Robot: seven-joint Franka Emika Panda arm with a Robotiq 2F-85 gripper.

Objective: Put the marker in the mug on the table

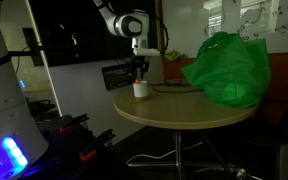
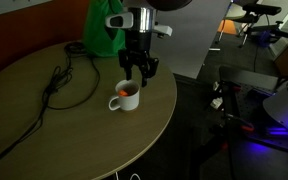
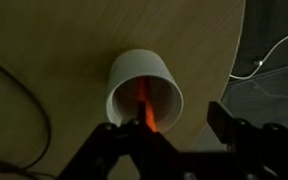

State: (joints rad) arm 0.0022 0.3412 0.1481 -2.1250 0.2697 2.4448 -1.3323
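Observation:
The white mug [image 2: 124,99] stands near the edge of the round tan table [image 2: 54,125]. It also shows in an exterior view [image 1: 140,90] and in the wrist view [image 3: 142,80]. The orange-red marker [image 3: 144,106] lies inside the mug [image 2: 130,90], leaning on its inner wall, and shows as an orange glow in an exterior view. My gripper [image 2: 139,72] hangs just above the mug with its fingers spread apart and nothing between them. In the wrist view the gripper [image 3: 174,128] straddles the mug's near rim.
A large green bag [image 1: 227,68] sits on the table behind a black cable [image 2: 62,85]. A black box-like device [image 1: 119,75] stands beyond the table [image 1: 184,112]. The table edge drops to a dark floor with white wires [image 3: 274,50].

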